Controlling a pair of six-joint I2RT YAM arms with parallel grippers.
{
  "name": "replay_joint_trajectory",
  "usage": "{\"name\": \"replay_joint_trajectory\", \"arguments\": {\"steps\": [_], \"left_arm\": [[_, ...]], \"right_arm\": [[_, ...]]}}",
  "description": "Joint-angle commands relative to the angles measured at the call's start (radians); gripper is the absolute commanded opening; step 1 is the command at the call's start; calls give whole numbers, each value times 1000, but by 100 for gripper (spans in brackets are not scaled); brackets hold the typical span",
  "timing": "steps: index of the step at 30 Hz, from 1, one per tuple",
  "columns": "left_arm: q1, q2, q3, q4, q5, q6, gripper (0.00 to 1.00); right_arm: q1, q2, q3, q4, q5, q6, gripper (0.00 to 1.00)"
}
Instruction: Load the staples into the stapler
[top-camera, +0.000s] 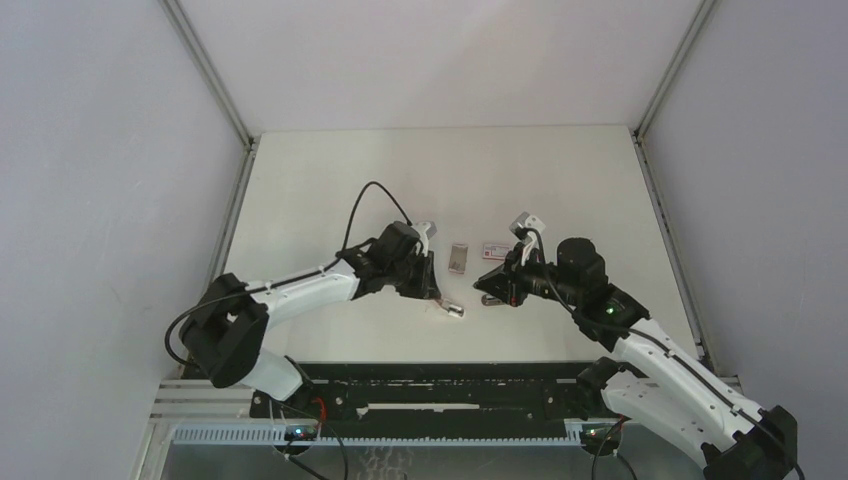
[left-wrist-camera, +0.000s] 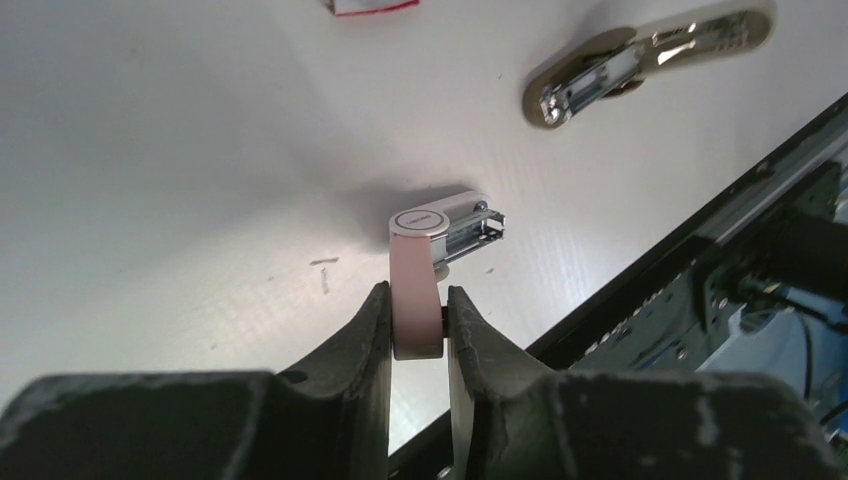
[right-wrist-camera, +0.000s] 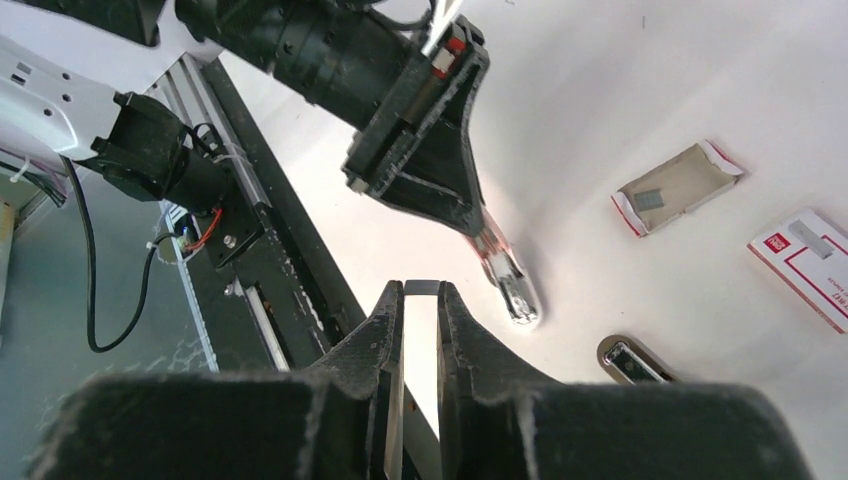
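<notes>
**A:** How are your arms set?

**B:** Both reach from the near edge to the middle of the desk (top-camera: 400, 170). My left arm (top-camera: 300, 285) stretches low and to the right with its wrist tipped down. My right arm (top-camera: 650, 345) comes in from the right side and points left, so the two tools face each other at close range.

**A:** And the tools?

**B:** My left tool (left-wrist-camera: 417, 295) is pressed onto the pink lid of the stapler (left-wrist-camera: 425, 222), one finger on each side. My right tool (right-wrist-camera: 421, 296) is nearly closed. It pinches a thin grey sliver across its tips, which looks like a strip of staples (right-wrist-camera: 421, 287).

**A:** Where is the stapler?

**B:** It is between my tools, near the front of the desk. Its lid is swung up into my left fingers, and its white base and bare metal channel point away from them.

**A:** What is around it?

**B:** The inner tray (right-wrist-camera: 680, 185) lies beyond the stapler with a small strip in it. The white box with red print (right-wrist-camera: 805, 260) lies just beside the tray, to its right. A dark grey-brown tool (right-wrist-camera: 630, 360) lies on the desk close under my right tool. My left tool hangs over the stapler's lid end. A black rail (left-wrist-camera: 700, 250) runs along the desk's near edge.
</notes>
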Motion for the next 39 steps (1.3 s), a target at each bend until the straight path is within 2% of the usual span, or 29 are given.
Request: {"name": "replay_joint_trajectory", "arguments": {"steps": [1, 3, 9, 13, 17, 23, 33, 39], "left_arm": [[50, -66, 83, -169, 137, 217, 0], [58, -72, 97, -201, 195, 253, 0], [81, -64, 192, -407, 122, 423, 0], [107, -50, 170, -359, 175, 411, 0], [116, -19, 179, -354, 171, 421, 0], [125, -19, 158, -334, 177, 412, 0], [150, 21, 148, -315, 239, 386, 0], [160, 40, 147, -320, 247, 381, 0]], "right_arm": [[25, 9, -8, 40, 38, 17, 7], [42, 24, -8, 49, 63, 18, 7], [90, 65, -10, 89, 121, 16, 7], [105, 66, -56, 142, 174, 24, 7], [120, 77, -115, 219, 215, 39, 8], [221, 145, -146, 290, 346, 1, 8], [335, 402, -136, 534, 444, 5, 8], [391, 546, -77, 577, 457, -20, 8]]}}
